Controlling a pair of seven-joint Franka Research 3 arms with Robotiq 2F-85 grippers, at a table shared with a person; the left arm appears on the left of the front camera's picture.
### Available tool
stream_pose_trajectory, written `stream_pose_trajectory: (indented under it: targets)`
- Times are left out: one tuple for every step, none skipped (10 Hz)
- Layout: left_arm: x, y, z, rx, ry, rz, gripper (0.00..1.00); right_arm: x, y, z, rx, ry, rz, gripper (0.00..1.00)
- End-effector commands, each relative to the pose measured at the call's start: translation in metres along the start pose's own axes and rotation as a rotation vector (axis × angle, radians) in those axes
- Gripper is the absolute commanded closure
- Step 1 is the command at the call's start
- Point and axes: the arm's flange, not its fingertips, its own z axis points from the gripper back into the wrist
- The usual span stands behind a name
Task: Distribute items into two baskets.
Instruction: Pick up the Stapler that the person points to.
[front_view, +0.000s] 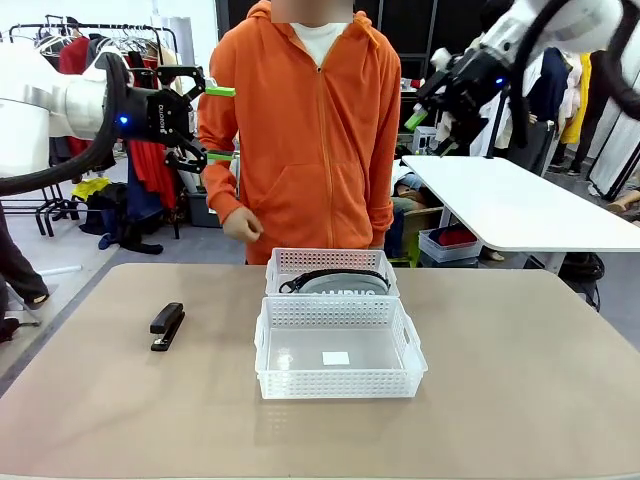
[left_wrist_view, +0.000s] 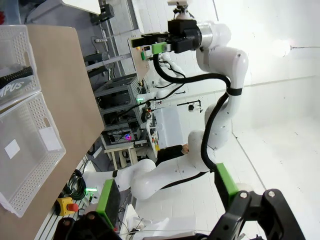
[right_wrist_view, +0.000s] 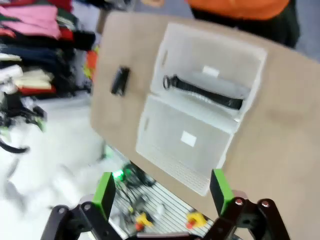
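Pouch: the grey pouch (front_view: 336, 284) lies inside the far basket (front_view: 285, 262); its share of the task looks done.
Pouch axis: its long axis runs across the table, left to right. The black zipper edge is on the far side and the white lettering faces the robot.
Stapler: the black stapler (front_view: 167, 326) rests on the bare table (front_view: 520, 380), well apart from the baskets on the robot's left, and in no basket.
Stapler axis: its long axis runs near to far, with the far end leaning slightly toward the baskets. Which end is the mouth cannot be told.
Near basket: the near basket (front_view: 340, 385) holds only a small white label on its floor. Its long side touches the far basket.
Progress: 1 of 2 items is placed; the stapler probably belongs in the near basket.
Left gripper: the left gripper (front_view: 221, 124) is high above the table's left side, fingers apart and empty.
Right gripper: the right gripper (front_view: 430, 128) is high on the right, fingers apart and empty.
Person: the person stands behind the baskets, with one hand (front_view: 241, 224) off the table.
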Motion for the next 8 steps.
stream_pose_trajectory:
  targets:
    - [-0.002,-0.002,0.0,-0.002,0.001,-0.003,0.0,-0.053,-0.014,0.004,0.032,-0.12,-0.027,0.0]
    - [-0.002,-0.002,0.0,-0.002,0.001,-0.003,0.0,-0.054,-0.016,0.002,-0.007,-0.108,-0.018,0.0]
    - [-0.002,-0.002,0.0,-0.002,0.001,-0.003,0.0,-0.017,-0.009,0.017,0.024,-0.065,-0.042,0.0]
    - [-0.002,-0.002,0.0,-0.002,0.001,-0.003,0.0,-0.017,-0.009,0.017,0.024,-0.065,-0.042,0.0]
    - [-0.002,-0.002,0.0,-0.002,0.001,-0.003,0.0,-0.017,-0.009,0.017,0.024,-0.065,-0.042,0.0]
    - [-0.002,-0.002,0.0,-0.002,0.001,-0.003,0.0,-0.017,-0.009,0.017,0.024,-0.065,-0.042,0.0]
    - [-0.002,-0.002,0.0,-0.002,0.001,-0.003,0.0,-0.017,-0.009,0.017,0.024,-0.065,-0.042,0.0]
    - [-0.002,-0.002,0.0,-0.002,0.001,-0.003,0.0,-0.022,-0.012,0.01,0.026,-0.071,-0.039,0.0]
